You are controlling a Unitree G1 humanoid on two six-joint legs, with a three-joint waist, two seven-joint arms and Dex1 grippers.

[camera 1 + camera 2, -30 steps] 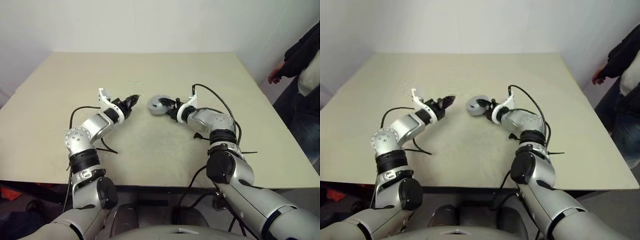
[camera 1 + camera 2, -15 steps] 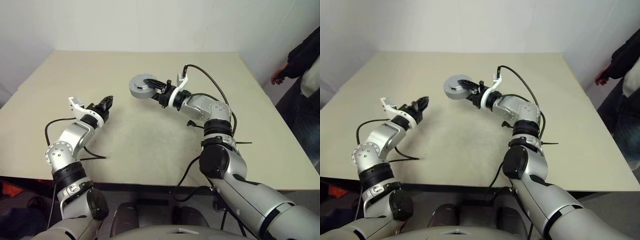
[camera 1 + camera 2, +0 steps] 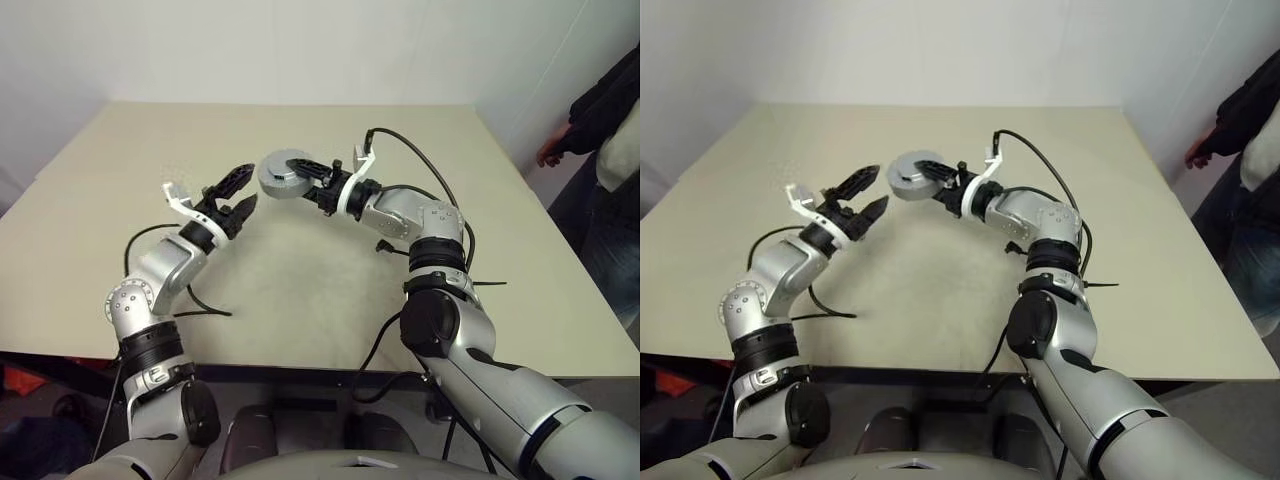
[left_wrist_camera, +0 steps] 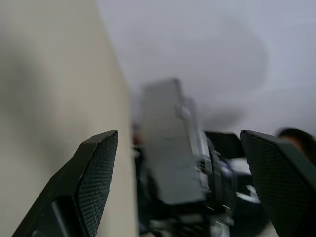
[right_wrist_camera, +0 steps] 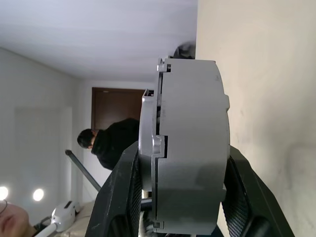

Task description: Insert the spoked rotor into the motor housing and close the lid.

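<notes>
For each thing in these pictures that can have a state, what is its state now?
Housing: held above the table by the right gripper, lid on.
Right gripper: shut on the housing.
Left gripper: open, empty, beside the housing, apart from it.

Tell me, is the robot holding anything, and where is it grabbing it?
The right gripper holds the motor housing, lid on, pinched across its flat top and bottom faces. The left gripper is open, holding nothing.

Grey housing (image 3: 283, 176) with grey lid (image 5: 149, 148); black textured fingers (image 4: 96, 177); plain beige surface (image 3: 300, 290).
</notes>
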